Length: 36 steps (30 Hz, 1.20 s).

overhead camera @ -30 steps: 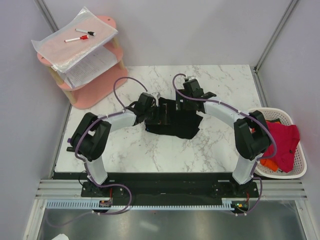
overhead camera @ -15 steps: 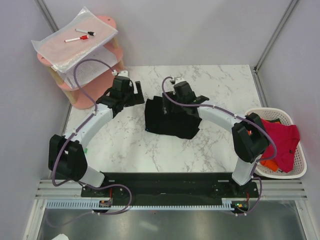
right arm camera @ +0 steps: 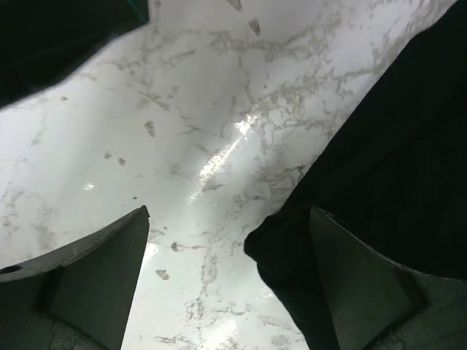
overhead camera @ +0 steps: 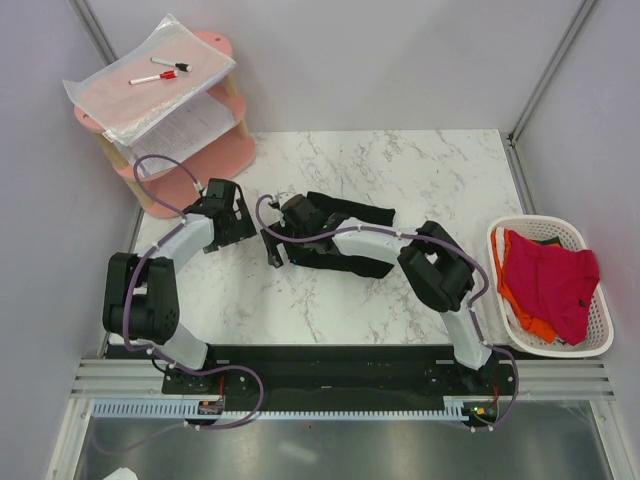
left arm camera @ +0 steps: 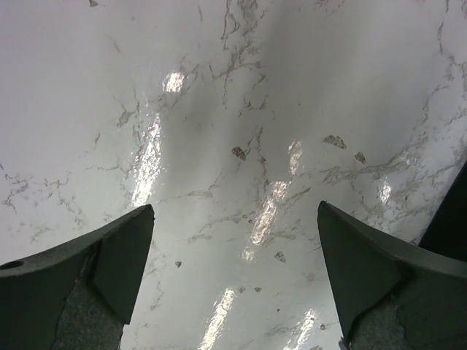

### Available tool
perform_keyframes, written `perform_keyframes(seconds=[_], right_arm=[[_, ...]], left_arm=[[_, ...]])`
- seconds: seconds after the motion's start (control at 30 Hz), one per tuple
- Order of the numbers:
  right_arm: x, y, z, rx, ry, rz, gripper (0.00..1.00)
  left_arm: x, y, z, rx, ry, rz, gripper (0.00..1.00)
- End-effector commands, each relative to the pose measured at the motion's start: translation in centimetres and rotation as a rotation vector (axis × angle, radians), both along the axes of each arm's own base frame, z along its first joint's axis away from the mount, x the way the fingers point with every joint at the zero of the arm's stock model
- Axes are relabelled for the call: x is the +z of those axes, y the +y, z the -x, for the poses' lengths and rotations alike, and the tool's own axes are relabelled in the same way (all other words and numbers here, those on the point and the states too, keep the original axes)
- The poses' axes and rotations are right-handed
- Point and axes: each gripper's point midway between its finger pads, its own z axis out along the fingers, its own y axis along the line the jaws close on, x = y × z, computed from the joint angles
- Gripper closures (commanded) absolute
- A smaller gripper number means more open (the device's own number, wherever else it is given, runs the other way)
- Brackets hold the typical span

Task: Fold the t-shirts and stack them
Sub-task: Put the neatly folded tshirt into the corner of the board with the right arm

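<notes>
The black t-shirt (overhead camera: 360, 265) lies bunched mid-counter (overhead camera: 400, 160), its long axis running left to right, its left end at the right gripper (right arm camera: 230, 281) — wide, holding nothing — while the left gripper (left arm camera: 233, 270), equally wide and empty, hovers just left of that end.

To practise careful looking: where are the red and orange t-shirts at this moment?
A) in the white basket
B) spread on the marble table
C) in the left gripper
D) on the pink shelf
A: the red t-shirt and orange t-shirt lie in the white basket; only the black t-shirt is on the table.
</notes>
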Motion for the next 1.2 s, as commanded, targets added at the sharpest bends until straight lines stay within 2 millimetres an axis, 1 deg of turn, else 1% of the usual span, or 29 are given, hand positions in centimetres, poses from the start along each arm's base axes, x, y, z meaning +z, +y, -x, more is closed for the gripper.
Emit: perform_keyframes(seconds=[0.0, 0.07, 0.1, 0.17, 0.27, 0.33, 0.37, 0.4, 0.47, 0.5, 0.53, 0.57, 0.6, 0.63, 0.67, 0.7, 0.73, 0.77, 0.8, 0.83, 0.9, 0.93, 1.0, 1.03, 1.07, 1.1, 1.13, 1.17], right_arm=[[-2.0, 0.1, -0.7, -0.025, 0.028, 0.02, 0.02], [-2.7, -0.3, -0.8, -0.035, 0.033, 0.044, 0.02], [-3.3, -0.6, -1.0, -0.042, 0.041, 0.057, 0.02], [-4.0, -1.4, -1.2, -0.067, 0.049, 0.088, 0.02], [-5.0, -3.5, -1.9, -0.125, 0.063, 0.141, 0.02], [-5.6, -5.6, -2.5, -0.168, 0.076, 0.183, 0.02], [-5.8, -6.3, -2.7, -0.181, 0.079, 0.201, 0.02], [-6.2, -7.9, -3.2, -0.213, 0.085, 0.239, 0.02], [-6.6, -9.9, -3.6, -0.247, 0.085, 0.283, 0.02], [-6.8, -11.6, -4.4, -0.284, 0.085, 0.312, 0.02], [-7.3, -12.9, -4.3, -0.302, 0.096, 0.336, 0.02], [-7.3, -13.8, -4.5, -0.313, 0.101, 0.347, 0.02], [-7.5, -15.5, -5.0, -0.344, 0.114, 0.368, 0.02], [-7.8, -16.9, -5.1, -0.367, 0.114, 0.403, 0.02], [-7.5, -18.1, -5.4, -0.393, 0.108, 0.419, 0.02], [-7.5, -19.9, -6.1, -0.433, 0.108, 0.436, 0.02], [-7.8, -21.4, -6.1, -0.465, 0.106, 0.468, 0.02], [-7.6, -22.6, -6.5, -0.491, 0.099, 0.481, 0.02], [-7.6, -24.2, -7.2, -0.532, 0.106, 0.486, 0.02], [-7.8, -25.0, -7.3, -0.547, 0.112, 0.486, 0.02], [-7.0, -25.2, -8.5, -0.545, 0.072, 0.445, 0.02], [-6.7, -25.3, -8.8, -0.546, 0.061, 0.441, 0.02], [-4.8, -24.6, -9.4, -0.541, 0.022, 0.387, 0.02], [-4.2, -24.4, -9.2, -0.535, 0.016, 0.366, 0.02], [-1.9, -23.8, -9.3, -0.531, -0.017, 0.309, 0.02], [-0.8, -22.9, -9.1, -0.511, -0.025, 0.252, 0.02], [-0.2, -22.7, -8.5, -0.5, -0.021, 0.226, 0.02], [2.2, -22.2, -8.3, -0.489, -0.051, 0.172, 0.02]], left_arm=[[-0.2, 0.0, -0.8, 0.027, -0.028, 0.011, 0.0], [-0.3, 0.0, -0.7, 0.022, -0.026, 0.011, 0.0], [-0.4, 0.0, -0.7, 0.022, -0.021, 0.01, 0.0], [-0.4, 0.0, -0.7, 0.02, -0.022, 0.01, 0.0], [-0.4, 0.0, -0.7, 0.018, -0.023, 0.009, 0.0], [-0.5, 0.0, -0.7, 0.017, -0.022, 0.006, 0.0], [-0.6, 0.0, -0.6, 0.016, -0.016, 0.004, 0.0], [-0.7, 0.0, -0.7, 0.017, -0.016, 0.005, 0.0], [-0.8, -0.1, -0.7, 0.014, -0.012, 0.01, 0.0], [-0.8, -0.1, -0.8, 0.013, -0.013, 0.012, 0.0], [-0.8, -0.1, -0.7, 0.013, -0.012, 0.011, 0.0], [-0.9, -0.1, -0.8, 0.014, -0.01, 0.013, 0.0], [-0.8, -0.2, -0.8, 0.012, -0.011, 0.014, 0.0], [-0.8, -0.2, -0.8, 0.012, -0.011, 0.014, 0.0], [-0.8, -0.2, -0.9, 0.012, -0.013, 0.014, 0.0], [-0.9, -0.2, -0.8, 0.011, -0.008, 0.015, 0.0], [-0.9, -0.2, -0.9, 0.011, -0.011, 0.015, 0.0], [-0.9, -0.3, -0.9, 0.008, -0.01, 0.02, 0.0], [-0.9, -0.4, -0.9, 0.009, -0.01, 0.023, 0.0], [-0.9, -0.4, -0.9, 0.008, -0.01, 0.024, 0.0], [-1.0, -0.5, -0.9, 0.007, -0.008, 0.028, 0.0], [-1.0, -0.5, -1.0, 0.005, -0.011, 0.029, 0.0], [-1.0, -0.5, -0.9, 0.002, -0.01, 0.031, 0.0], [-0.9, -0.6, -0.9, 0.0, -0.011, 0.032, 0.0], [-0.8, -0.6, -0.9, -0.002, -0.014, 0.032, 0.0], [-0.9, -0.6, -0.8, -0.002, -0.012, 0.033, 0.0], [-0.9, -0.6, -0.8, -0.002, -0.012, 0.033, 0.0], [-1.0, -0.7, -0.8, -0.007, -0.011, 0.037, 0.0]])
